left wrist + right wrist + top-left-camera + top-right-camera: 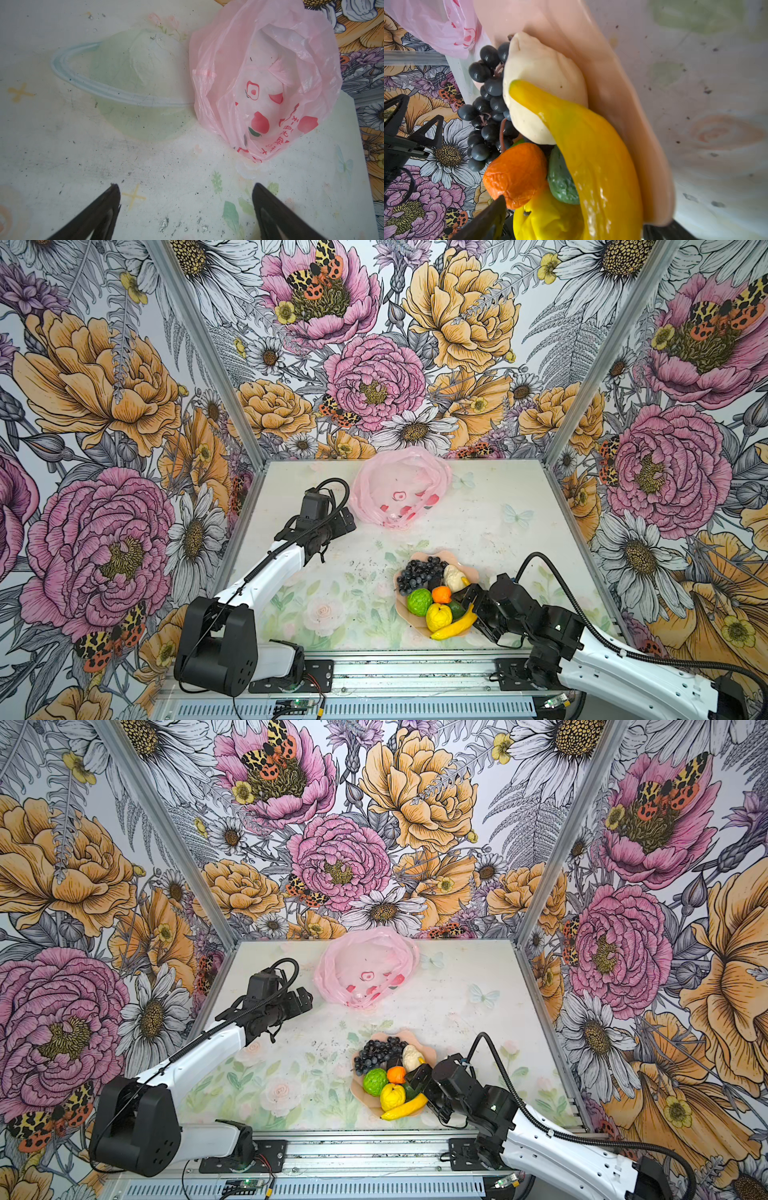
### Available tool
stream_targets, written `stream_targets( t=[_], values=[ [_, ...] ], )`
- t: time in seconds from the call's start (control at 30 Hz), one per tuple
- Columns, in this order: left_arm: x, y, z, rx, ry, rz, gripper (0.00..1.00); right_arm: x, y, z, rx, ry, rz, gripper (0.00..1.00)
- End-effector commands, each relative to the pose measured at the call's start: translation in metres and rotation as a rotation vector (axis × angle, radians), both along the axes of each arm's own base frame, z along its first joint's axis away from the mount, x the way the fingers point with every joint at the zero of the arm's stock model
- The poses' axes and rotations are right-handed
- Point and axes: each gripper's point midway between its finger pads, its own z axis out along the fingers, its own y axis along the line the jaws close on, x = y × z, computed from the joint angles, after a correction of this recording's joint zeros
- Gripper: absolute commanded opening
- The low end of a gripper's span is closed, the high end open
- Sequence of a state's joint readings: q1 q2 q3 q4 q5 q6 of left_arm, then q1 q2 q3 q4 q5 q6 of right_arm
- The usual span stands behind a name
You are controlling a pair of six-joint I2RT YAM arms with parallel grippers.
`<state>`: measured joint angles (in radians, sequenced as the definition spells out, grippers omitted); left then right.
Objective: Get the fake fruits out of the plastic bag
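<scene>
Arms [274, 568]: white shells, black joints
Cables [536, 558]: black ribbed hoses
Fingers [99, 214]: black, tapered
Shoulder [216, 647]: black housing, round holes

This is a robotics lab cell, staged rather than lived in. Flat floral-print panels [374, 377] set in bare aluminium posts [208, 356] box in a small bench [519, 497]. The left arm [274, 568] and right arm [623, 659] are bolted to a slotted metal rail [415, 674] along the bench's near edge, beside loose wiring [309, 686].
</scene>
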<state>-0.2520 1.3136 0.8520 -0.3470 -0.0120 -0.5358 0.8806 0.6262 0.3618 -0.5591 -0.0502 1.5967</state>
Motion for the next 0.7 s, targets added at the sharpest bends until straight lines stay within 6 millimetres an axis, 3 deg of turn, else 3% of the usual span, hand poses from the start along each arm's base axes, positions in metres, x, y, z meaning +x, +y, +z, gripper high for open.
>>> stream_targets(
  t=[0.0,0.13,0.33,0.67],
  values=[
    [-0.008,-0.01,0.008,-0.01,-0.04,-0.035,0.98,0.014,0.017,0.015,0.077,-0.055,-0.015,1.0],
    [-0.025,-0.022,-0.001,-0.023,-0.021,-0.079,0.97,0.025,0.032,0.022,0.111,-0.082,-0.007,0.99],
    [-0.049,-0.024,-0.013,-0.055,-0.002,-0.087,0.95,0.041,0.053,0.025,0.116,-0.11,0.021,0.99],
    [-0.077,-0.004,-0.022,-0.027,0.012,-0.049,0.95,0.081,0.094,0.027,0.129,-0.148,0.089,1.0]
  ],
)
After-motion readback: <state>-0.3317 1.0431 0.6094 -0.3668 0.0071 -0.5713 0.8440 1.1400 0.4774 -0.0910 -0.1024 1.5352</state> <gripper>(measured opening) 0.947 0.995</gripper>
